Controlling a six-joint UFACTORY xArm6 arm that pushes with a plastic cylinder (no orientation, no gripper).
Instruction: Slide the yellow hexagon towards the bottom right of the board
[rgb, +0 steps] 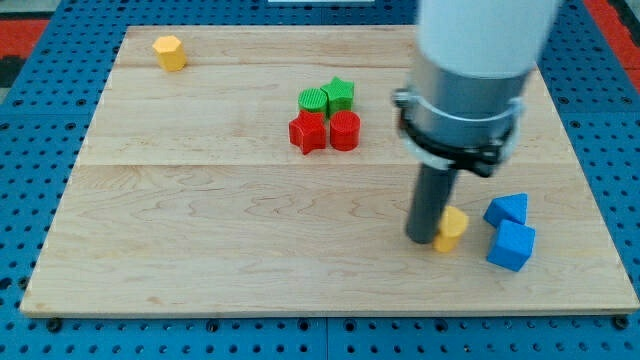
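A yellow hexagon-like block (170, 52) sits near the board's top left corner. A second yellow block (452, 229) lies at the lower right, its shape partly hidden by the rod. My tip (424, 241) rests on the board touching this second yellow block's left side, far from the top-left yellow block. The wide grey arm body above hides part of the board's upper right.
A green round block (314, 100), a green star (341, 94), a red star (308, 133) and a red round block (345, 131) cluster at upper centre. A blue triangle (508, 209) and a blue cube (511, 246) lie just right of the tip. The wooden board (200, 250) is surrounded by blue pegboard.
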